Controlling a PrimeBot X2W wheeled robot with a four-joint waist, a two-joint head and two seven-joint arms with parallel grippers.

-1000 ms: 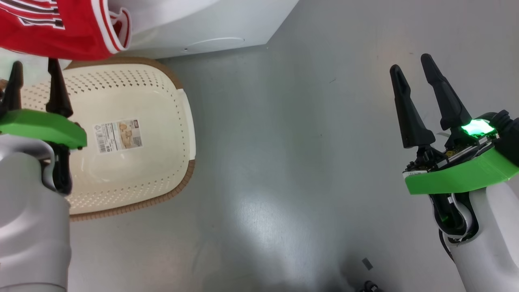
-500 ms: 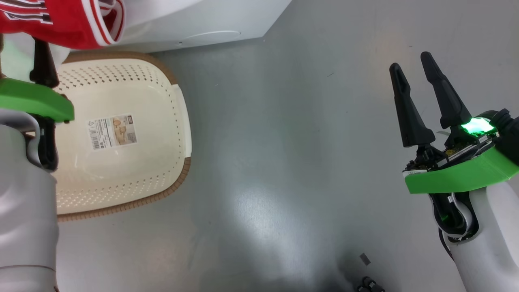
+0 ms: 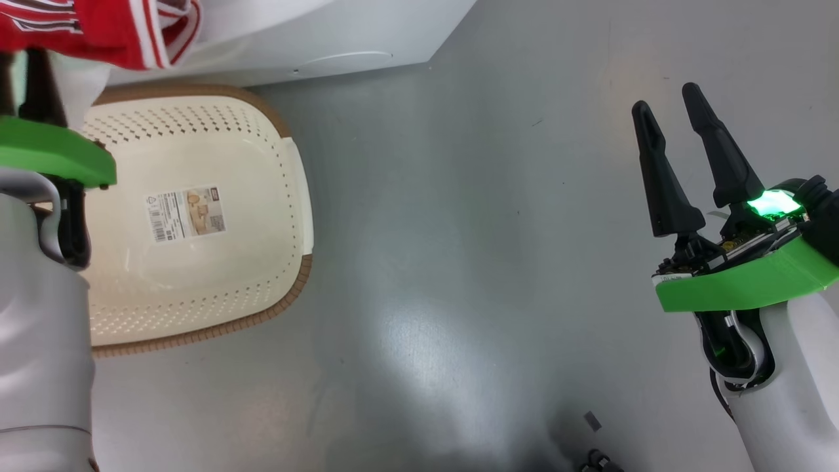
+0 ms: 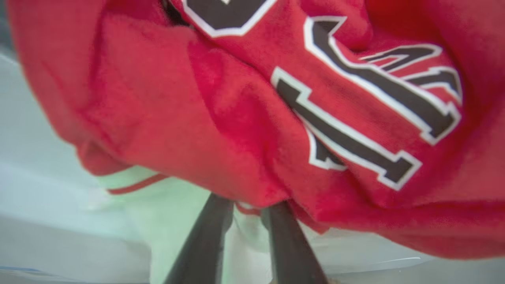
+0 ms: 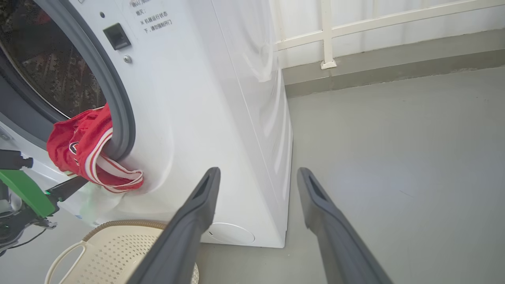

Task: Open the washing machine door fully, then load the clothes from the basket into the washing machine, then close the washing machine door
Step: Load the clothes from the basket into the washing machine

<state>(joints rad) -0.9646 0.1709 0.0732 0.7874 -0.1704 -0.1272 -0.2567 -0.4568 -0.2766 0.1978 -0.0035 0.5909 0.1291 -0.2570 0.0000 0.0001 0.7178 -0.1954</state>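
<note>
**While the Red Top Hangs Out, a Pincer Comes Up Under It**

Because the red top is not all the way in, the left gripper (image 4: 248,203) is right under it. Its two dark fingers stand close together. Their tips go out of sight behind the bottom edge of the clothes (image 5: 79,148). I cannot tell if they pinch the cloth or only touch it. I think it is there to lift the loose part inside.

The right gripper (image 3: 666,98) is off to the other side, over the floor. Its fingers are spread apart and hold nothing. It looks parked out of the way.

The basket (image 3: 223,262) sits on the floor just below the hole of the machine, I guess so the trip up is short. I see a paper sticker (image 3: 187,213) on its bottom and no clothes.

Above it, the clothes hang over the grey rubber ring (image 5: 120,114) of the washing machine (image 5: 205,98). One part seems to be in the dark drum (image 5: 51,67). The rest droops down the white front, where it would get in the way of closing up.

The floor (image 3: 459,229) is smooth, grey and a bit shiny. Past the machine are a low grey ledge (image 5: 394,75) and a white rail (image 5: 327,35).
</note>
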